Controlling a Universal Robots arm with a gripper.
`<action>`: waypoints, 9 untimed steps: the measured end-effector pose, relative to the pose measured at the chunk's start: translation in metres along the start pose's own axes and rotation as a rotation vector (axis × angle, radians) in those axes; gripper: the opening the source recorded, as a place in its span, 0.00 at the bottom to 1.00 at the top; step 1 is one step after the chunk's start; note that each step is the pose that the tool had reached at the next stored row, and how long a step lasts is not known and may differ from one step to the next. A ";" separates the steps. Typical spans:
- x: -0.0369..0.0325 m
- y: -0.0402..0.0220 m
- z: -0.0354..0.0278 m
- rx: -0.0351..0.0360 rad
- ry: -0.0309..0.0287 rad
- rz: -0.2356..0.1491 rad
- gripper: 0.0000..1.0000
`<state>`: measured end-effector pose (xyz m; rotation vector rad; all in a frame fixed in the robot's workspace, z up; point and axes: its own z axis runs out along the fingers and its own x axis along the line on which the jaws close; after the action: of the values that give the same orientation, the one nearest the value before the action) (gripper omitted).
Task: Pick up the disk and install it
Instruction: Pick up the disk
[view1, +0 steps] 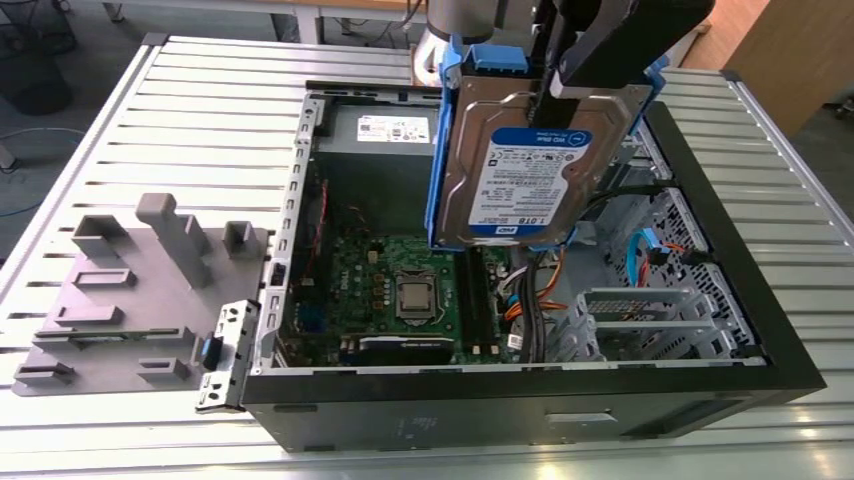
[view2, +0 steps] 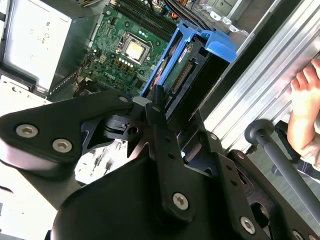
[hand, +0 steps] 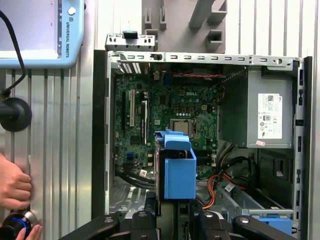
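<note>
In the exterior view the gripper (view1: 561, 95) pinches the top edge of the disk (view1: 527, 180) and holds it upright above the open computer case (view1: 534, 405), label side facing the camera. The disk hangs over the middle of the case, clear of the motherboard (view1: 400, 285) on the case floor. Its lower edge hides part of the board behind it. This view also takes in the grey power supply box (view1: 380, 130) at the far end of the case and the metal drive cage (view1: 641, 320) in the near corner on the exterior view's right. A grey fixture (view1: 134, 290) lies on the slatted bench (view1: 200, 110) beside the case.

Both wrist views look down along the disk, so only its edge and its blue bracket (hand: 179, 175) appear and the label is hidden. In the second wrist view a black finger (view2: 156, 107) lies flat against the disk's side. The finger on the other side is covered by the gripper body.

The first wrist view adds a person's hand (hand: 14, 186) on the bench outside the case wall, cut off by the picture's edge. What it grasps is hard to make out.
</note>
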<state>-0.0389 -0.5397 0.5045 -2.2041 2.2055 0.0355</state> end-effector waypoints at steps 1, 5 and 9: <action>0.0000 0.0000 0.0001 0.0000 -0.0028 0.000 0.35; -0.0001 0.0000 0.0017 0.0001 -0.0079 0.000 0.35; 0.0002 0.0000 0.0062 0.0000 -0.0085 0.000 0.35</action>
<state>-0.0389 -0.5397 0.4982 -2.1997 2.2012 0.0447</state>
